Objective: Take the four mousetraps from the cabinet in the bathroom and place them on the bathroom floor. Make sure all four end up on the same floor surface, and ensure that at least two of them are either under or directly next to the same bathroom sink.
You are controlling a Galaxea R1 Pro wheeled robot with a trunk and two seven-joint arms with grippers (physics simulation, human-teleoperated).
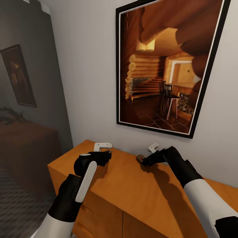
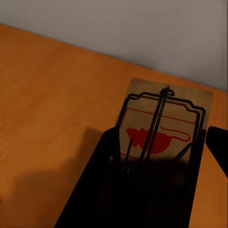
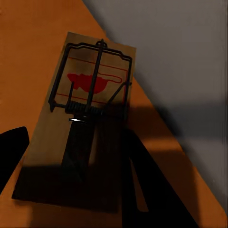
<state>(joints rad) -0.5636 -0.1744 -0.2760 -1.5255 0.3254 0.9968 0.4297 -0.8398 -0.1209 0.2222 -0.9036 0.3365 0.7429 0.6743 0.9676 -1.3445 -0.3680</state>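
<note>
My head camera looks forward and down over both arms at the cabinet (image 1: 138, 185) top against a wall. My left wrist camera looks along its fingers (image 2: 102, 185), very near a mousetrap (image 2: 164, 123) lying between them. My right wrist camera sits farther back over another trap (image 3: 88, 95) ahead of its fingers. All three views share the cabinet top and wall.

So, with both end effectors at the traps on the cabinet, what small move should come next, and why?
Probably keep both arms still and move the base back from the cabinet, turning left. The left end effector and the right end effector each appear to straddle a mousetrap, left trap, right trap, low over the cabinet. Whether the grips are closed is unclear.
</note>
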